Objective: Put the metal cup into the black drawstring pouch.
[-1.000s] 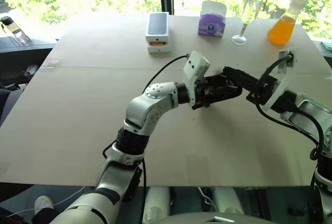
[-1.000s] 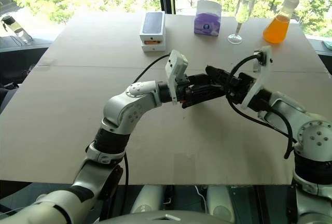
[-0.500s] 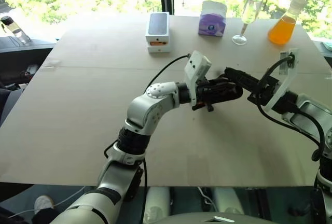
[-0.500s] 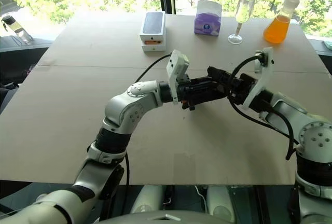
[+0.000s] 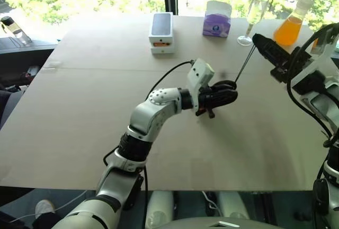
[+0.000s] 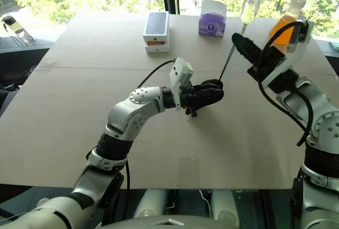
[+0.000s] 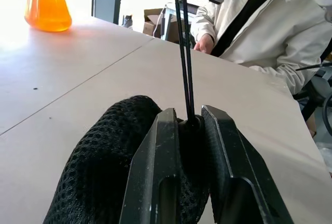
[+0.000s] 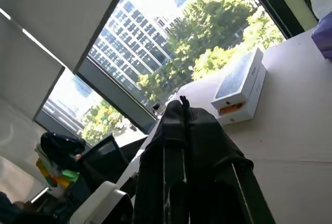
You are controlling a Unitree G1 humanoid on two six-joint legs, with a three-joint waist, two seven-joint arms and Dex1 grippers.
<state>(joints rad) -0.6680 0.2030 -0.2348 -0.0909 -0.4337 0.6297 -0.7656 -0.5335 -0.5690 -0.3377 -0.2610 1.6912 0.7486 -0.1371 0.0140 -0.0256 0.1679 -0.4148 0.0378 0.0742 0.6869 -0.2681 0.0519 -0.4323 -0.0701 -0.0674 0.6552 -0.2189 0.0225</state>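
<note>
While my left hand (image 5: pixel 225 92) clamps the black drawstring pouch (image 7: pixel 111 167) steady, my right hand (image 5: pixel 259 42), pressed together, pulls its cord (image 5: pixel 242 64) taut to cinch it

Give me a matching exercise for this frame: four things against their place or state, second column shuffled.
1. pouch
2. cord
3. flask
4. phone box

A. stretched taut between the grippers
B. holds orange liquid, far right of the table
C. clamped in the left gripper
D. far side of the table, left of the purple box

Pairs: 1-C, 2-A, 3-B, 4-D
</note>
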